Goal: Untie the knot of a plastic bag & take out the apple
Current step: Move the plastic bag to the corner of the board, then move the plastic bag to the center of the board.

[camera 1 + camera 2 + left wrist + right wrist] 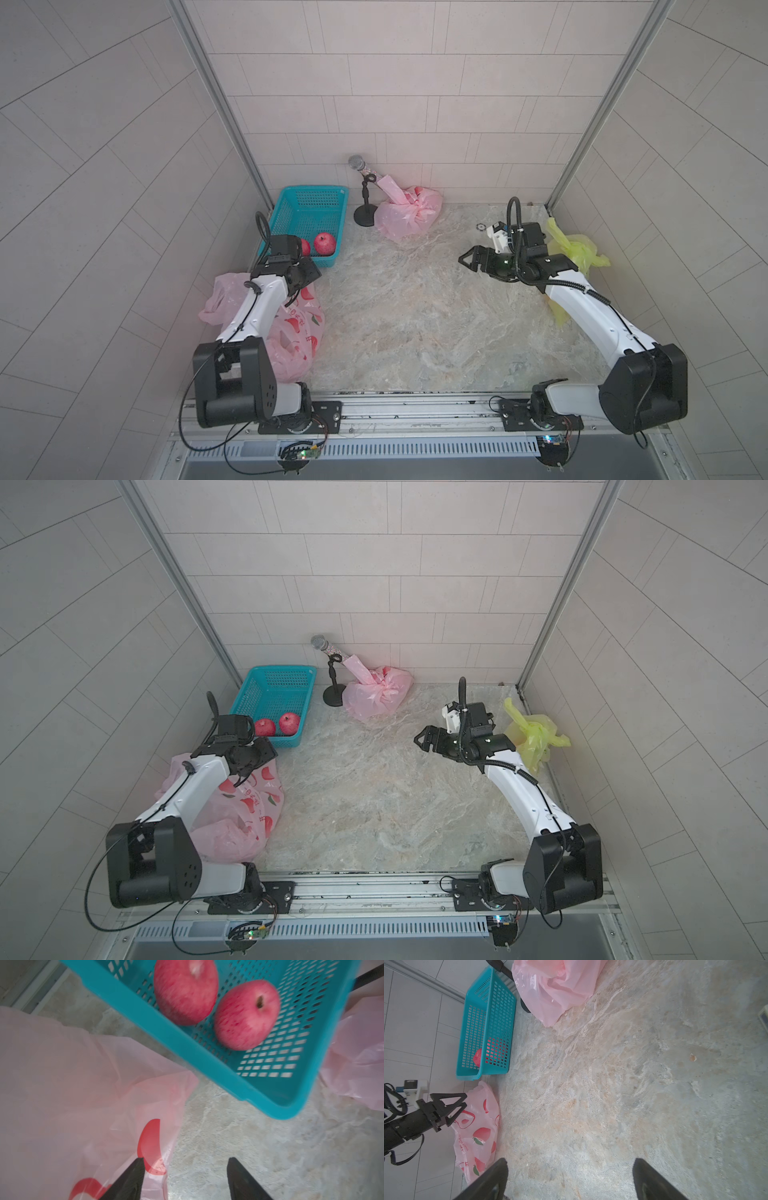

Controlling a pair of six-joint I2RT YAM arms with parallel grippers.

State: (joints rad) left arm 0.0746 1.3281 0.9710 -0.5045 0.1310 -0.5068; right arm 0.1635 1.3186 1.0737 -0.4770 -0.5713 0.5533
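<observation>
1. Left end effector (186, 1159) hovers with its fingers apart and nothing between them, right over the edge of the printed pink bag (62, 1084) lying slack on the worktop (249, 1147).
2. Just ahead of it sits the teal basket (166, 1028), with a red apple (186, 991) and a second apple (247, 1016) side by side inside.
3. Right end effector (570, 1160) hangs wide open over bare worktop, gripping nothing.
4. Well ahead of it, by the back wall, the knotted pink bag (409, 212) sits right up against the microphone stand (365, 208). There is possibly something reddish inside, but it is hard to tell.
5. Behind the right end effector lies a crumpled yellow bag (577, 249).
</observation>
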